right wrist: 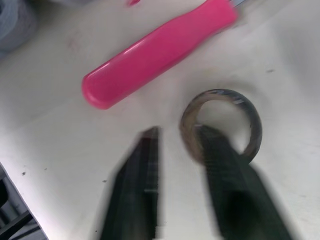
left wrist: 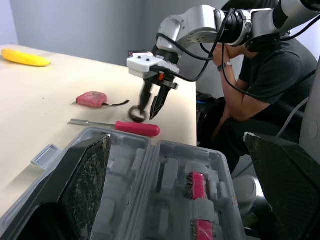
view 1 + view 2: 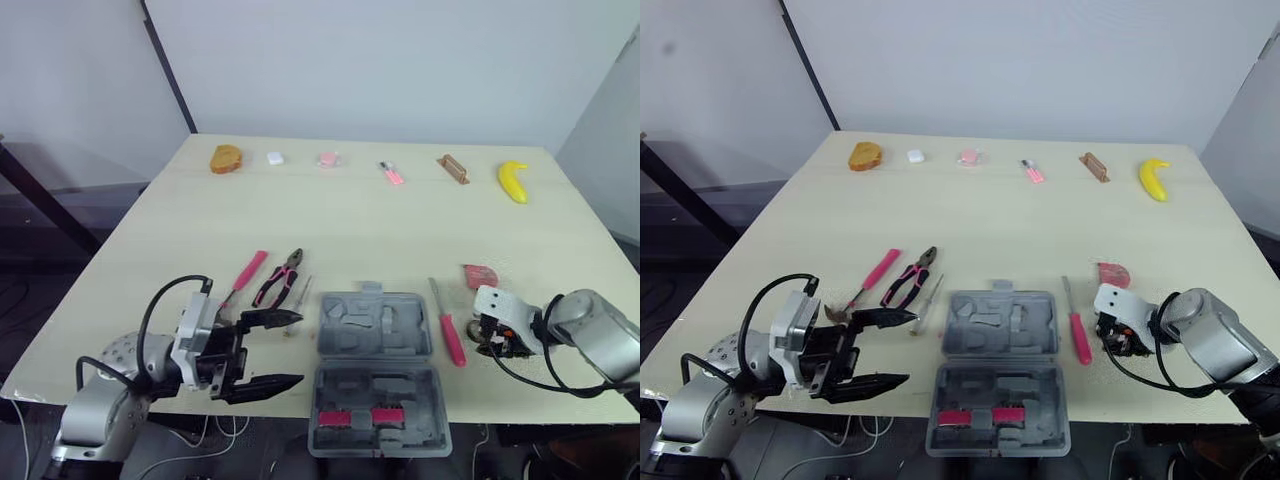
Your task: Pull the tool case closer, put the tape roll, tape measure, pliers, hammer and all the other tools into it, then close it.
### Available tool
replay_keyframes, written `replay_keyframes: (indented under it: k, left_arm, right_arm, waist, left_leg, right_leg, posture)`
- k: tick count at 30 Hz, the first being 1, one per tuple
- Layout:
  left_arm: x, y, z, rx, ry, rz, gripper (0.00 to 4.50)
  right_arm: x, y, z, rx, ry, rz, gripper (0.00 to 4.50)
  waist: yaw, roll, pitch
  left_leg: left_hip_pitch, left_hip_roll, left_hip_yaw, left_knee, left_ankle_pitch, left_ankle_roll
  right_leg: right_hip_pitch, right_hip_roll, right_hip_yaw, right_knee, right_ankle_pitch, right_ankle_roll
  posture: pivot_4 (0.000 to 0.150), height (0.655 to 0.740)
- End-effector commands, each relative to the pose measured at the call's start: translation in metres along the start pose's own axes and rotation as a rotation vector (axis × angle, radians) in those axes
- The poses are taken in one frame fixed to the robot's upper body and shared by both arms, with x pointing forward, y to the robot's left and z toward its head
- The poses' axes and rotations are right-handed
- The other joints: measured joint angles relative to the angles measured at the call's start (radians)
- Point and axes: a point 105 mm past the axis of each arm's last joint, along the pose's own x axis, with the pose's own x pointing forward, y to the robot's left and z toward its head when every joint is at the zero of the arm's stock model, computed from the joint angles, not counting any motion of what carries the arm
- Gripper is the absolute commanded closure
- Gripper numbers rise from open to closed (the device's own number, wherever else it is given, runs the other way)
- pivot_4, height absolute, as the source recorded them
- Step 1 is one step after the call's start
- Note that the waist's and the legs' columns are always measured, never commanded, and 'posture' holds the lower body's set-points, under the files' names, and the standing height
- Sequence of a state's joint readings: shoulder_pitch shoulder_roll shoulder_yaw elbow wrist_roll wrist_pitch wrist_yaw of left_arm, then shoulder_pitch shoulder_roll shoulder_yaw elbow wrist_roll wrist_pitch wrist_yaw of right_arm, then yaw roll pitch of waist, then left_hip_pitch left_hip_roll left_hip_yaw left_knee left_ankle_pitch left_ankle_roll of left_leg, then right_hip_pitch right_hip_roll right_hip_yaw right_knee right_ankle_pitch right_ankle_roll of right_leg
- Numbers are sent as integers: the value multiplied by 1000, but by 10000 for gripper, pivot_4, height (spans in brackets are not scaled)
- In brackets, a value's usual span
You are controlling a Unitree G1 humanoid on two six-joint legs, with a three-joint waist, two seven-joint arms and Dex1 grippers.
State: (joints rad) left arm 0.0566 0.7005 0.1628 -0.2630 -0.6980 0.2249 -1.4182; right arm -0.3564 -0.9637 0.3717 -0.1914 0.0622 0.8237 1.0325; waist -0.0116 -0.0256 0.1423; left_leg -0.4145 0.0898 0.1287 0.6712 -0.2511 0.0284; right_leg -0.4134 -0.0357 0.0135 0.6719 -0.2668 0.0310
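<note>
The table carries everything. The tool case lies open in the middle at the near edge, already close enough that I judge the pulling step done and the loading begun. Its far half is empty moulding, and its near half seems to hang past the table edge. My left gripper waits just left of the case with its fingers spread wide and nothing between them, probably ready for the tools on that side: the hammer, the pliers and a thin screwdriver. My right gripper is down near the right edge with its fingers apart, one inside the tape roll and one outside, so closing would pinch the ring's wall. A pink-handled screwdriver lies between the roll and the case, and the tape measure sits farther back. The hammer's head is partly behind my left gripper. I cannot name the pink pieces in the case's near half, nor tell whether the roll rests on the table.
</note>
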Motion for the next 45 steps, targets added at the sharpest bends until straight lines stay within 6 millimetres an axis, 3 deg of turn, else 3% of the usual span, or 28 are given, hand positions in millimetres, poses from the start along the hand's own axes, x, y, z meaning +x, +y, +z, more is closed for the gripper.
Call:
replay_keyframes:
  k: [1, 10, 13, 15, 19, 22, 25, 30, 31, 33, 37, 41, 45]
  left_arm:
    - [3, -2, 4, 29, -12, -13, 0]
    - [6, -2, 6, 31, -19, -16, 0]
    - [9, -3, 7, 29, -26, -18, 0]
    - [9, -3, 7, 29, -29, -18, 0]
    - [12, -2, 13, 22, -57, -11, 0]
    - [6, 4, 18, -14, -128, 63, 0]
    - [-11, 13, 16, -51, -162, 182, 0]
    - [-43, 16, 1, -96, -150, 345, 0]
    - [-55, 16, -4, -109, -144, 402, 0]
    - [-66, 15, -8, -120, -141, 459, 0]
    - [-87, 8, -23, -141, -101, 540, 0]
    - [-90, 7, -25, -134, -93, 555, 0]
    - [-93, 6, -28, -129, -88, 574, 0]
  right_arm:
    - [-6, -9, 6, -1, -28, -57, 26159]
    - [9, -12, 4, -24, -8, -57, 26159]
    - [15, -14, -3, -49, 28, -60, 33616]
    - [15, -16, -1, -53, 19, -67, 42660]
    - [0, -21, 11, -89, 2, -77, 44455]
    - [-22, -15, 44, -156, -56, -38, 44455]
    - [-36, 3, 89, -248, -142, 43, 44455]
    - [-39, 24, 154, -375, -247, 114, 44455]
    - [-33, 31, 174, -407, -279, 148, 44455]
    - [-26, 39, 194, -438, -301, 187, 44455]
    - [24, 41, 229, -503, -312, 177, 44455]
    - [54, 49, 231, -545, -279, 227, 44455]
    - [66, 56, 238, -540, -291, 262, 44455]
  waist:
    - [0, 0, 0]
    - [0, 0, 0]
    - [-1, 1, 0]
    - [-1, 0, 0]
    - [-1, 1, 1]
    - [-2, 4, 3]
    - [-14, 5, 4]
    - [-24, 5, 4]
    - [-26, 5, 4]
    - [-30, 5, 4]
    - [-23, 4, 3]
    - [-16, 3, 3]
    - [-21, 2, 3]
  left_leg:
    - [0, 0, 0, 0, 0, 0]
    - [0, 0, 0, 0, 0, 0]
    - [0, 0, 0, 0, 0, 0]
    - [0, 0, 0, 0, 0, 0]
    - [0, 0, 0, 0, 0, 0]
    - [0, 0, 0, 0, 0, 0]
    - [0, 1, -2, 0, 0, 0]
    - [0, 2, -5, -2, 0, 0]
    - [0, 2, -5, -2, 0, 0]
    - [-1, 2, -2, -2, 0, 0]
    - [-2, 2, 2, -2, 0, 0]
    - [-3, 1, 3, -2, 1, -2]
    - [-3, 0, 4, -2, 3, -6]
  right_leg:
    - [0, 0, 0, 0, 0, 0]
    - [0, 0, 0, 0, 0, 0]
    - [0, 0, 0, 0, 0, 0]
    - [0, 0, 0, 0, 0, 0]
    - [0, 0, 0, 0, 0, 0]
    - [0, 0, 1, 0, 0, 0]
    - [-3, 1, 3, 1, 2, 4]
    - [-3, 2, 1, 2, 1, 2]
    - [-4, 2, 1, 2, 1, 1]
    - [-6, 2, 2, 4, 1, 1]
    - [-7, 1, 1, 6, 0, -2]
    - [-7, -1, -2, 6, -1, -2]
    - [-7, -3, -2, 6, -1, -2]
  posture:
    - [1500, 7400]
    - [1500, 7400]
    - [1500, 7400]
    - [1500, 7400]
    - [1500, 7400]
    - [1500, 7400]
    - [1500, 7400]
    - [1500, 7400]
    - [1500, 7400]
    - [1500, 7400]
    - [1500, 7400]
    - [1500, 7400]
    - [1500, 7400]
